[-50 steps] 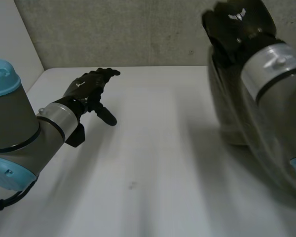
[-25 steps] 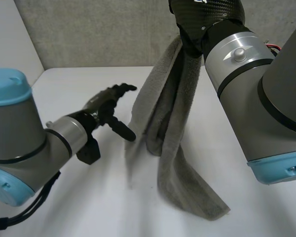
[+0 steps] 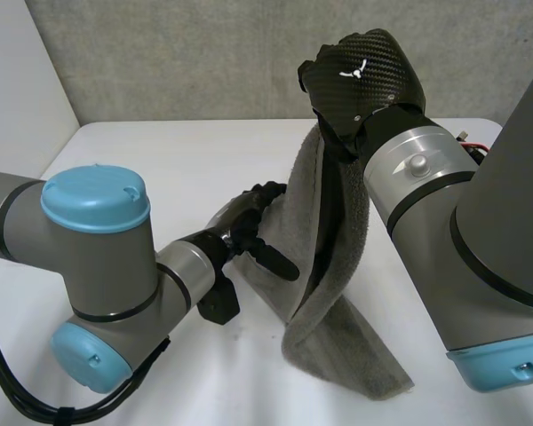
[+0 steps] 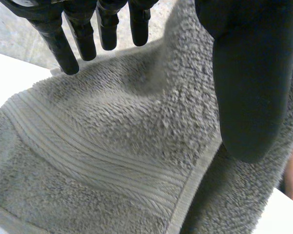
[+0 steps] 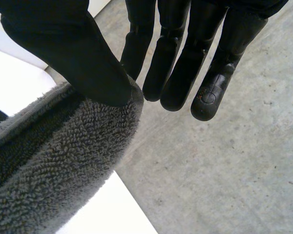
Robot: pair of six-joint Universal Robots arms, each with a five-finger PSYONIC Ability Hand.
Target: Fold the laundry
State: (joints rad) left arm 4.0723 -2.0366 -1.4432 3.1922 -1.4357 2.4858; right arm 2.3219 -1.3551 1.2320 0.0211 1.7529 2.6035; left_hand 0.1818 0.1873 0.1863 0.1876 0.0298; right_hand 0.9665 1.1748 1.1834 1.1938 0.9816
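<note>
**Grey towel, hanging from the right hand**

Towel (image 3: 342,342): lower end resting on the white table (image 3: 160,151), near the front edge.
Left hand (image 3: 240,217): fingers straight, thumb spread wide, at the towel's side edge.
Right hand (image 3: 364,75): raised, thumb clamped on the towel's upper end, fingers bent.
Grey wall (image 3: 204,53) behind.

The right robot hand (image 3: 360,84) holds up a grey towel (image 3: 346,346), left robot hand (image 3: 237,218) at its edge
</note>
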